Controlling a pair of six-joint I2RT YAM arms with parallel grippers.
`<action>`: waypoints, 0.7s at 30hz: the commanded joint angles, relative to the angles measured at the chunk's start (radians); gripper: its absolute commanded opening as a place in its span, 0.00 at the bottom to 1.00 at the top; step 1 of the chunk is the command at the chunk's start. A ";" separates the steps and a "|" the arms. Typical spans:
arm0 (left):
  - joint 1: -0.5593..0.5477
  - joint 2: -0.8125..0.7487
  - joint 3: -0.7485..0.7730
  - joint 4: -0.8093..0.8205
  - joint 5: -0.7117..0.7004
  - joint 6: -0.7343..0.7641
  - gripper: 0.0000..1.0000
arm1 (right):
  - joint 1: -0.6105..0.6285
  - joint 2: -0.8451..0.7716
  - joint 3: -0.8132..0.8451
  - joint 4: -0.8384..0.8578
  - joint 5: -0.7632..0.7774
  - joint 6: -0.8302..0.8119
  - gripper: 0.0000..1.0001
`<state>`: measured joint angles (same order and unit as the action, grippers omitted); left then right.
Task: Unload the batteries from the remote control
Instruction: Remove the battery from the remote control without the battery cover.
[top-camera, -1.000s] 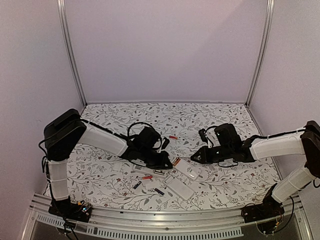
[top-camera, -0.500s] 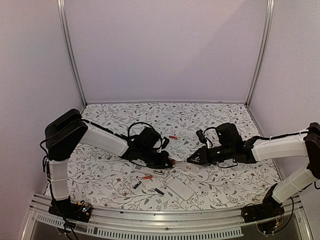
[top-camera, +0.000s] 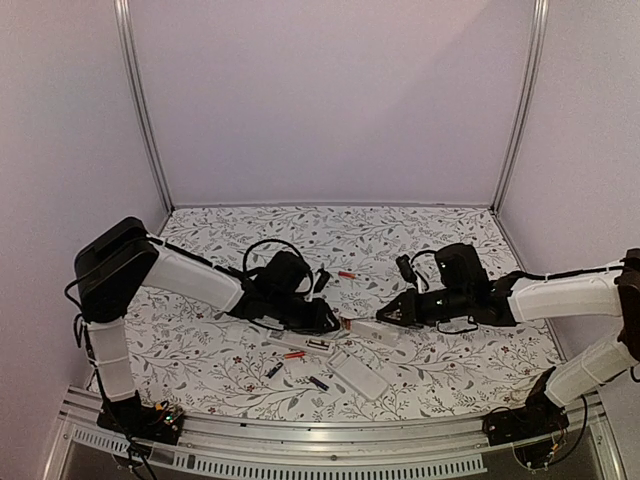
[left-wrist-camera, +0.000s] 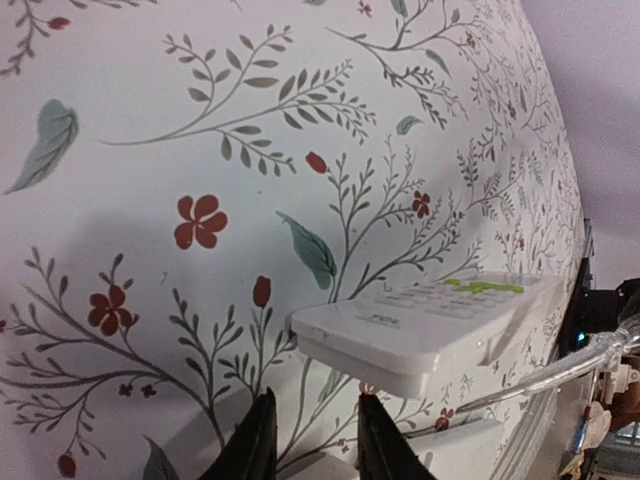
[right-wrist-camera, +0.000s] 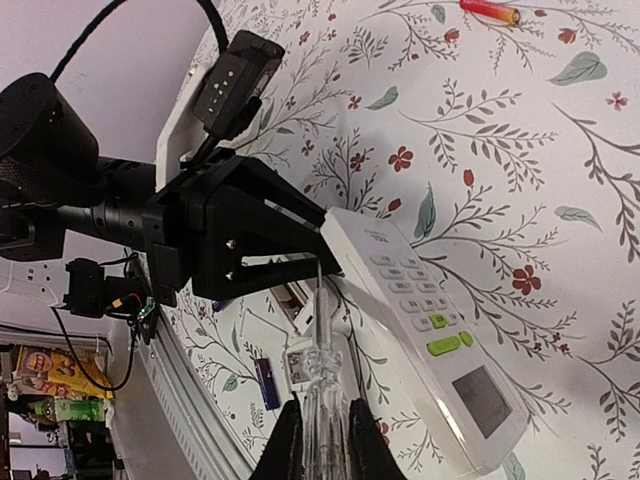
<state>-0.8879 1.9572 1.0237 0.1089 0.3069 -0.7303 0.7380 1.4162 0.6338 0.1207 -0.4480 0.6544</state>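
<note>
A white remote (top-camera: 372, 329) is tipped up on its long side, keypad facing the back, between my two grippers; it also shows in the left wrist view (left-wrist-camera: 430, 325) and the right wrist view (right-wrist-camera: 430, 330). My left gripper (top-camera: 330, 324) is open and empty, its fingertips (left-wrist-camera: 262, 435) just short of the remote's near end. My right gripper (top-camera: 400, 312) is shut on a clear stick tool (right-wrist-camera: 320, 340), whose thin tip sits by the remote's long edge near the left gripper's fingers (right-wrist-camera: 270, 235). Loose batteries lie on the cloth: a red one (top-camera: 346, 273) far back, a red one (top-camera: 293, 354), a black one (top-camera: 273, 370) and a dark one (top-camera: 318, 382).
A second white remote (top-camera: 358, 373) lies near the front edge. An opened remote body (top-camera: 300, 345) with its compartment showing lies by the loose batteries and also shows in the right wrist view (right-wrist-camera: 300, 365). The floral cloth (top-camera: 220, 350) covers the table; white walls enclose three sides.
My right gripper swung the tool in toward the remote and then eased back a little. The remote turned slightly. My left arm shifted a little to the left.
</note>
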 joint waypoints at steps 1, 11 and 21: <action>0.036 -0.061 -0.025 0.038 0.009 0.047 0.29 | -0.012 -0.067 0.000 -0.040 0.084 -0.023 0.00; 0.049 -0.025 0.018 0.129 0.113 0.063 0.40 | -0.019 -0.052 0.003 -0.076 0.137 -0.045 0.00; 0.040 0.070 0.087 0.151 0.132 0.050 0.41 | -0.028 -0.091 -0.005 -0.104 0.230 -0.035 0.00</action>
<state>-0.8436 1.9797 1.0729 0.2379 0.4225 -0.6834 0.7177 1.3544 0.6342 0.0578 -0.2794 0.6243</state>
